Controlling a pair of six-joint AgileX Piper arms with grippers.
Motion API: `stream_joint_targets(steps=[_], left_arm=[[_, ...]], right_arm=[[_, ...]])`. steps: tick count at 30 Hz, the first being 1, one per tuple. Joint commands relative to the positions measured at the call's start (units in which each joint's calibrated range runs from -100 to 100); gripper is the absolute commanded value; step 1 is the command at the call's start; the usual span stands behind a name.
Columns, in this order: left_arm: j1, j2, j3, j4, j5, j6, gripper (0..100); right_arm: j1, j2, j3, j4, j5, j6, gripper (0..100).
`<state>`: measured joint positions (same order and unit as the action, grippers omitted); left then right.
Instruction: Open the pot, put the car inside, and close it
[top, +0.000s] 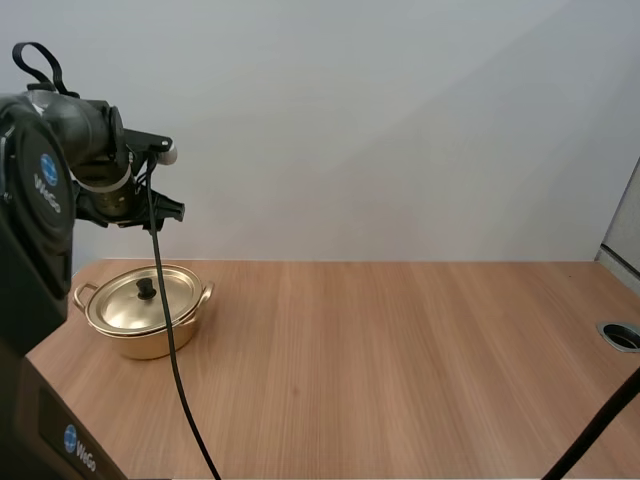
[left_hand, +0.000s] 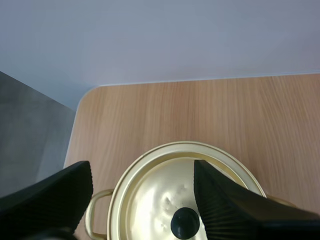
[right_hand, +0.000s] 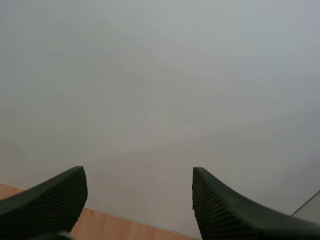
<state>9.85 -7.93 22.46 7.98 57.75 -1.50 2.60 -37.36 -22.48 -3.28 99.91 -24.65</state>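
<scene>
Golden pot (top: 125, 312) sits lidded beneath my wide-open, empty left pincer (left_hand: 142, 167); right pincer (right_hand: 138, 171) likewise gapes empty

Text: white "WeGo" beside a round blue logo | On: left arm's upper housing (top: 46, 190) | Repeated on: left arm's base (top: 78, 452)

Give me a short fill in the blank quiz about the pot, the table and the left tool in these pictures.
1. The gold pot stands on a ___ table.
2. Its lid is ___ the pot.
3. The knob on the lid is coloured ___.
4. The left tool, hovering over the pot, is ___.
Missing words: wooden; on; black; open.
</scene>
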Motion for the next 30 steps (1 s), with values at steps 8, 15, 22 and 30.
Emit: stream_joint_targets(steps=[8, 15, 22, 30], left_arm=[[0.05, -9.19, -16.96, 0.04, 3.98, -2.22, 95], [0.05, -14.63, -26.7, 0.04, 8.31, -3.63, 100], [0.05, -15.62, -30.32, -0.06, 15.84, -1.67, 100], [0.05, -15.67, -30.43, 1.64, 18.45, -0.47, 100]], right_arm=[[-0.01, 1.94, -0.04, -3.0, 0.09, 0.03, 100], [-0.01, 2.36, -0.18, -7.87, 0.09, 2.82, 100], [-0.01, 2.36, -0.18, -12.65, 0.09, 6.4, 100], [-0.01, 2.36, -0.18, -34.98, -15.41, 6.4, 100]])
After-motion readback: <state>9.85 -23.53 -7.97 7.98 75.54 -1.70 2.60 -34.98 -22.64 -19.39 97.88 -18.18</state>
